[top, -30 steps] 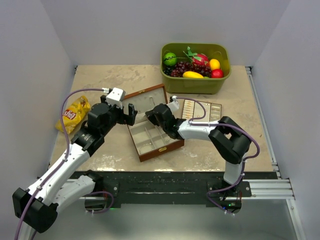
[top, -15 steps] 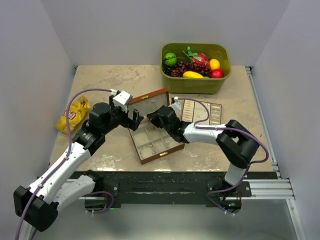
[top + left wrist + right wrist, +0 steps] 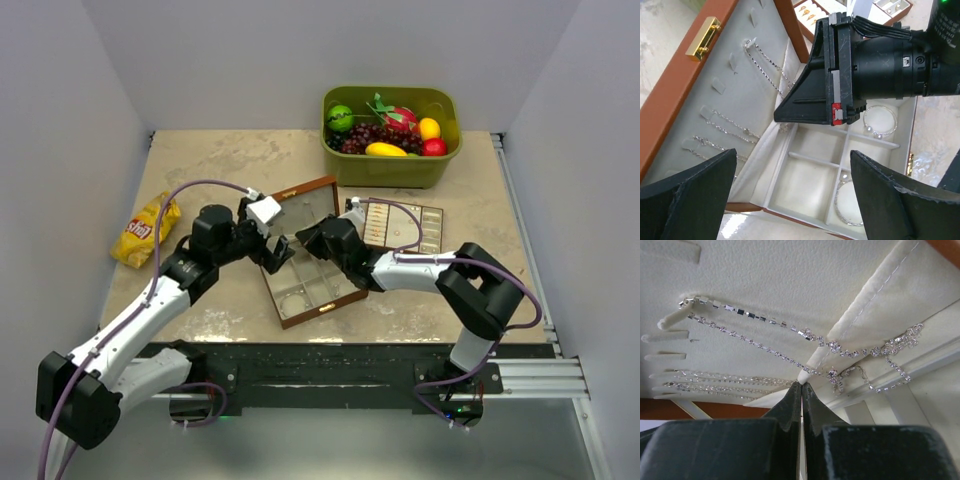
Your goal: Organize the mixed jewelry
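Chain [image 3: 755,342] hangs just beside the closed right fingers [image 3: 790,405].

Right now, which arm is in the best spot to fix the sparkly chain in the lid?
Right. The right fingers are shut, tips right beside the sparkly chain on the lid. The left fingers are spread open, farther back above the box compartments.
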You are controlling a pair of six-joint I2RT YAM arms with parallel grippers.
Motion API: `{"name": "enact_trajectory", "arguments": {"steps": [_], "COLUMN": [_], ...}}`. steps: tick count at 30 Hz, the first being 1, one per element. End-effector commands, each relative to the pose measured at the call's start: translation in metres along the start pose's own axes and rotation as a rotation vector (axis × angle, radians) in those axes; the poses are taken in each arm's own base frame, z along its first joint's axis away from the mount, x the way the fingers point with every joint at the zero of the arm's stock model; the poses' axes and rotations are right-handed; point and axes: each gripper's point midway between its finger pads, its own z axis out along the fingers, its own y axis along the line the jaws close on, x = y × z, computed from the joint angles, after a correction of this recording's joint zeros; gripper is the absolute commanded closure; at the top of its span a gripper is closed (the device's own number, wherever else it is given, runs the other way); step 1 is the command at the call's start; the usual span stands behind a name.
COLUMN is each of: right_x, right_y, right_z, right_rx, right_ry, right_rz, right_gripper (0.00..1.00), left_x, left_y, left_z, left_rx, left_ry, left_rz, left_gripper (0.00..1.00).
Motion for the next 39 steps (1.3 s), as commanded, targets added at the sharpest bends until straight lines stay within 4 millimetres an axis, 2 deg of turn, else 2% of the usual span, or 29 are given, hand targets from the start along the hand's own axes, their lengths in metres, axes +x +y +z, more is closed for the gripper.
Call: {"name": "enact_trajectory", "arguments": {"steps": [1,3,6,8,9,10,11,13,19,23,29,39], "right_x": [-0.018,-0.017,-0.015,-0.016,-0.015,-0.015,-0.014,-0.014,-0.012,-0.012,-0.014,-0.017], "right_y": [0.044,0.044,0.044,0.044,0.045,0.045,0.045,0.045,0.049,0.05,0.048,0.049], "right_z": [-0.014,-0.014,-0.014,-0.014,-0.014,-0.014,-0.014,-0.014,-0.016,-0.018,-0.022,-0.024], "right_rx": [-0.146,-0.149,-0.156,-0.157,-0.163,-0.165,-0.165,-0.173,-0.197,-0.206,-0.221,-0.244], "right_ry": [-0.04,-0.033,-0.028,-0.03,-0.026,-0.025,-0.024,-0.02,-0.012,-0.011,-0.02,-0.021], "right_rz": [0.033,0.028,0.022,0.019,0.017,0.014,0.012,0.015,0.012,0.009,0.005,0.006], "right_gripper": [1.0,1.0,1.0,1.0,1.0,1.0,1.0,1.0,1.0,1.0,1.0,1.0], "left_x": [-0.01,-0.002,0.001,0.01,0.003,0.012,0.013,0.016,0.032,0.033,0.047,0.07], "left_y": [0.003,-0.001,0.007,0.005,0.008,0.008,0.007,0.015,0.011,0.012,0.013,0.012], "left_z": [0.008,0.014,0.019,0.023,0.025,0.027,0.028,0.029,0.044,0.053,0.065,0.071], "left_rx": [0.03,0.074,0.023,0.037,0.018,0.012,0.001,-0.04,-0.007,-0.006,0.015,0.038], "left_ry": [-0.043,-0.026,-0.03,-0.019,-0.056,-0.043,-0.042,-0.036,0.005,0.004,0.054,0.128], "left_rz": [0.153,0.229,0.248,0.291,0.354,0.371,0.39,0.406,0.456,0.459,0.442,0.407], "left_gripper": [0.0,0.0,0.01,0.0,0.01,0.0,0.01,0.01,0.0,0.0,0.0,0.0]}}
